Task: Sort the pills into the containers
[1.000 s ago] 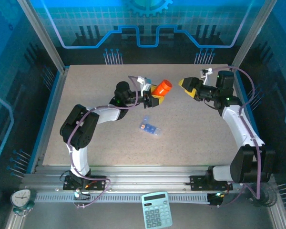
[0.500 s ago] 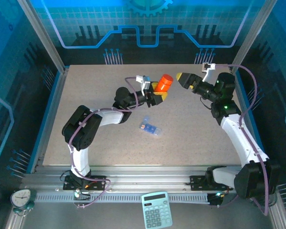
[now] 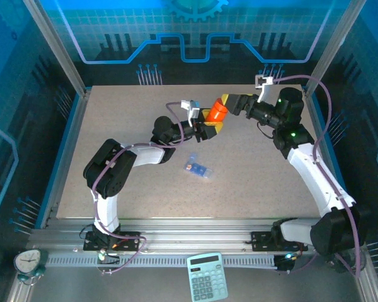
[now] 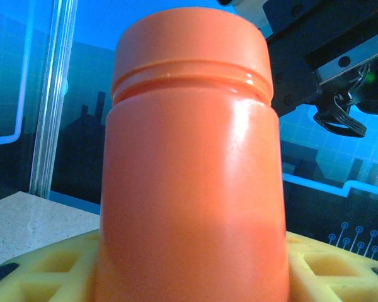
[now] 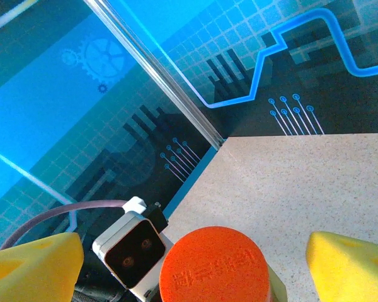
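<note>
Left arm [image 3: 142,153]: white shells are alternated with black joint housings, and a black base block is fitted.
Right arm [image 3: 315,173]: the same white and black build is shown.
Cables [image 5: 50,212]: 1 purple cable is run along each arm in loose loops.
Lights [image 3: 294,133]: small green lights are lit on the dark joints.
Left gripper [image 3: 209,126]: a black body is fitted with 2 yellow fingers [image 4: 331,267], moulded with square recesses.
Right gripper [image 3: 225,102]: 2 yellow fingers [image 5: 31,267] are carried on a black body.
Wrist camera [image 5: 129,248]: a white box with a black face and 2 lenses is mounted.
</note>
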You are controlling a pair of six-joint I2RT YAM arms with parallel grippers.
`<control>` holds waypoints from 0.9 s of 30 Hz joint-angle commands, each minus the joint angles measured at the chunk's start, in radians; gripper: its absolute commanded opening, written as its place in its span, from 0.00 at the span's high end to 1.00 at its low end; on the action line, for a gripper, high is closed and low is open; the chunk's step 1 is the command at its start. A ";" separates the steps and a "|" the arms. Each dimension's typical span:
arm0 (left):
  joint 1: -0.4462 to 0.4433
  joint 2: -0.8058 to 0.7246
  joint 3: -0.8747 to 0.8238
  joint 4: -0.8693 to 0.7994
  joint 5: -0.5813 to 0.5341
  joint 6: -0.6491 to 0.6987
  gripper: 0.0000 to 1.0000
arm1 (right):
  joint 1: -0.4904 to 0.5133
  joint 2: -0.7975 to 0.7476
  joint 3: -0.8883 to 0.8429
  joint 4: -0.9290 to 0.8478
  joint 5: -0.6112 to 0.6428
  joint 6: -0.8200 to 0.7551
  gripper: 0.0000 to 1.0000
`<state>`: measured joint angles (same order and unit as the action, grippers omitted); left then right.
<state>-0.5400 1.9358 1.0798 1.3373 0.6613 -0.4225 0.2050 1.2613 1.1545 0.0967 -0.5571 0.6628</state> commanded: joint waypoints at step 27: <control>-0.011 -0.004 0.051 0.061 0.032 -0.032 0.87 | 0.052 0.056 0.095 -0.146 -0.008 -0.110 0.20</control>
<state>-0.5419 1.9358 1.1034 1.3418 0.6704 -0.4465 0.2424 1.3106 1.2091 -0.0387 -0.5568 0.5739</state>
